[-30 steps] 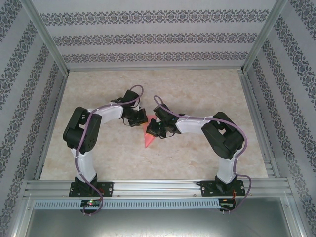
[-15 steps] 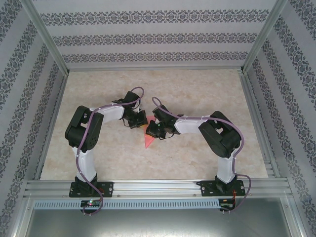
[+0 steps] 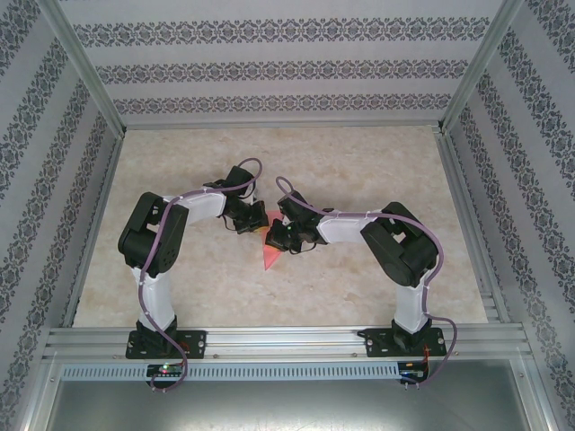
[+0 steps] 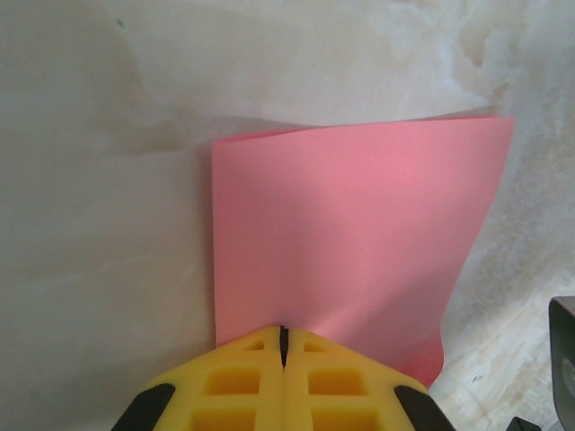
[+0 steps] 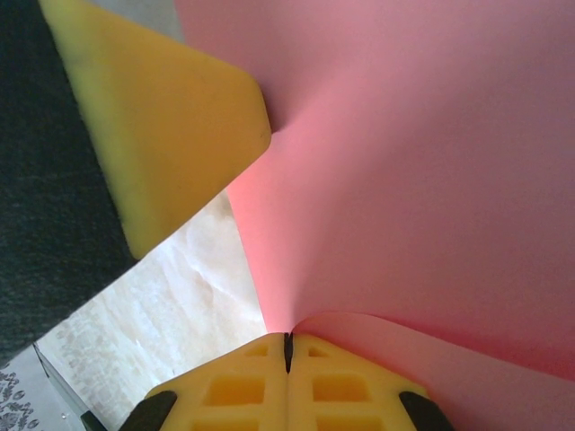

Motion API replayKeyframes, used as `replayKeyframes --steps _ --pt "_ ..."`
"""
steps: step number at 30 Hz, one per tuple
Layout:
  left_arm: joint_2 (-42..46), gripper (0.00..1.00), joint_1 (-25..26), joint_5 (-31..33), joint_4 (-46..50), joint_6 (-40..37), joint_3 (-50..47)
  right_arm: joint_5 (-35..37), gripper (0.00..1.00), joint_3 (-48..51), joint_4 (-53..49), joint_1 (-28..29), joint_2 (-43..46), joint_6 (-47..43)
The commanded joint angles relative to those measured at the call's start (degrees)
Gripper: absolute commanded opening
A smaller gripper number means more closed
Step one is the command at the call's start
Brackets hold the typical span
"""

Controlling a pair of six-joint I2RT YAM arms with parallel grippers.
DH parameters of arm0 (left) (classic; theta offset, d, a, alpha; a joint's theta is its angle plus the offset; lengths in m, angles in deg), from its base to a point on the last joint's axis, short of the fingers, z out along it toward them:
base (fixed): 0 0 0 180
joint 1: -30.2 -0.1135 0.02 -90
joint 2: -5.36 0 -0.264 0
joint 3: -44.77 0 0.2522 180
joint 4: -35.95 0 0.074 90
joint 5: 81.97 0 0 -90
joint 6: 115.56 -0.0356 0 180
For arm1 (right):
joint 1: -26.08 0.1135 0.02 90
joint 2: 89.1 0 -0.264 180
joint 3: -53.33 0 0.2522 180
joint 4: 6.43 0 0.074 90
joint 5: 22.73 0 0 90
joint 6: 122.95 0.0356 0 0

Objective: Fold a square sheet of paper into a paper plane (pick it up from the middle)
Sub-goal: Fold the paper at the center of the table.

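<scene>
The square sheet of paper (image 3: 269, 258) is salmon-pink and hangs bent between both grippers at the table's middle, its lower end tapering to a point. My left gripper (image 3: 254, 218) is shut on one edge; in the left wrist view the sheet (image 4: 359, 233) spreads out from the closed yellow tips (image 4: 283, 330), doubled over along its far edge. My right gripper (image 3: 277, 235) is shut on the sheet too. In the right wrist view the paper (image 5: 431, 180) curls out of the closed tips (image 5: 287, 338), and the left gripper's yellow finger (image 5: 171, 117) presses the sheet at the upper left.
The marble-patterned table (image 3: 359, 162) is boxed in by patterned walls with aluminium posts. An aluminium rail (image 3: 287, 341) carrying both arm bases runs along the near edge. The two wrists stand almost touching.
Both arms shifted slightly, the right forearm edging left toward the left gripper. The paper stays pinched in both grippers at about the same spot.
</scene>
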Motion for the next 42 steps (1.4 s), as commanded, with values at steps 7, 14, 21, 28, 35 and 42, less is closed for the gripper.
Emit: replayKeyframes --steps 7,14,21,28,35,42 --pt "-0.57 0.03 -0.38 0.37 1.74 -1.27 -1.22 -0.07 0.0 -0.4 2.33 0.19 -1.66 0.41" --pt "-0.54 0.03 -0.32 0.31 1.74 -1.14 -1.4 0.41 0.0 0.18 2.57 -0.22 -1.62 0.74" --pt "-0.47 0.03 -0.31 0.46 1.72 -1.15 -1.35 1.1 0.0 0.59 1.88 -0.19 -1.78 0.87" --pt "-0.42 0.03 -0.3 0.9 1.96 -1.11 -1.41 2.56 0.0 1.19 0.69 -0.27 -0.88 0.91" --pt "-0.47 0.03 -0.29 1.15 2.11 -0.97 -1.58 3.27 0.0 2.04 0.61 -0.17 -0.07 1.25" --pt "-0.5 0.03 -0.35 1.28 2.18 -0.83 -1.46 4.41 0.0 3.61 0.42 -0.22 1.01 1.88"
